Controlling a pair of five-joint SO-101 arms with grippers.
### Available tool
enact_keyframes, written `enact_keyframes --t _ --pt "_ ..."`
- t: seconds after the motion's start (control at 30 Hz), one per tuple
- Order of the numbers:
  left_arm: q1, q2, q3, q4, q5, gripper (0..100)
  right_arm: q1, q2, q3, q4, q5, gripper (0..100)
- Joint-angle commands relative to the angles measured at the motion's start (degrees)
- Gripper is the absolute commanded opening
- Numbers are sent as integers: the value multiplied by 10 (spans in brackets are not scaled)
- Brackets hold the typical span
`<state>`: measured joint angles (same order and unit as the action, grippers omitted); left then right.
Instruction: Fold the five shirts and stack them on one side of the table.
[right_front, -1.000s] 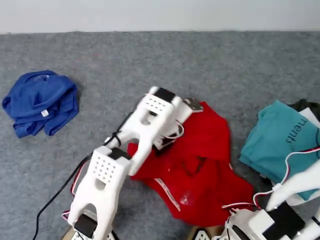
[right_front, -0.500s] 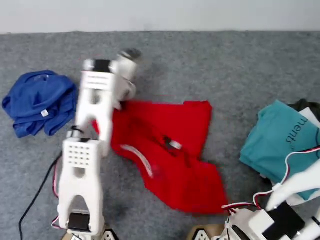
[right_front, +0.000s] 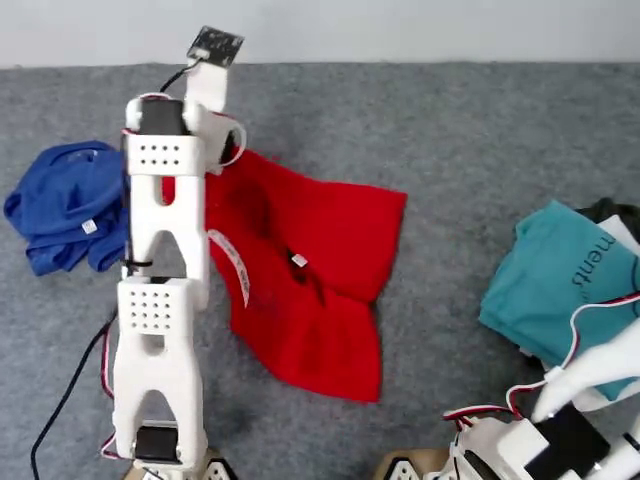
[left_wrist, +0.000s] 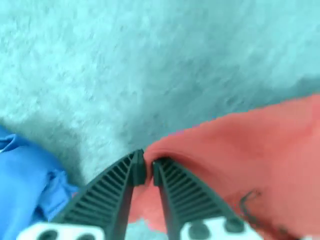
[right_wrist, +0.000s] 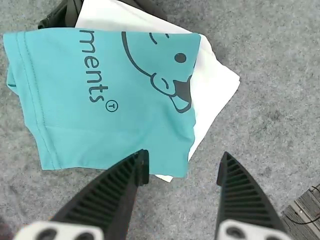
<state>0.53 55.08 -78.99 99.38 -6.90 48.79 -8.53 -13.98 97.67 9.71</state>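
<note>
A red shirt (right_front: 310, 270) lies spread and rumpled on the grey table, left of centre. My left gripper (left_wrist: 148, 167) is shut on an edge of the red shirt (left_wrist: 240, 160); in the high view that arm (right_front: 165, 230) stretches to the shirt's far left corner. A crumpled blue shirt (right_front: 80, 200) lies at the far left, and shows beside the left gripper's fingers (left_wrist: 25, 185). A folded teal shirt (right_wrist: 105, 95) lies on a white one (right_wrist: 212, 85) at the right. My right gripper (right_wrist: 182, 172) hangs open above that stack's edge.
A dark garment (right_wrist: 57, 15) peeks out beneath the folded stack (right_front: 560, 285) at the right edge. Grey carpet-like table surface (right_front: 450, 130) lies bare at the back and between the red shirt and the stack.
My left arm has swung from the table's middle to the far left, dragging the red shirt leftward and spreading it out. The right arm has stayed still.
</note>
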Motion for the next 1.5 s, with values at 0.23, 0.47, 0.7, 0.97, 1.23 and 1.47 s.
enact_keyframes --t 0.23,0.47,0.7,0.97,1.23,1.47 --pt "-1 -67 -115 11 25 18 1 -24 -11 7 4 231" --pt "150 -222 -118 11 25 19 -10 -25 20 1 4 231" --pt "339 -386 -102 11 -28 19 -10 -25 25 -6 4 231" --pt "301 -463 -24 11 -67 18 -10 -25 25 -5 4 231" --pt "244 -360 78 -5 -68 18 -11 -25 25 -3 4 231" --pt "221 -260 52 -63 -66 18 -11 -25 25 0 4 231"
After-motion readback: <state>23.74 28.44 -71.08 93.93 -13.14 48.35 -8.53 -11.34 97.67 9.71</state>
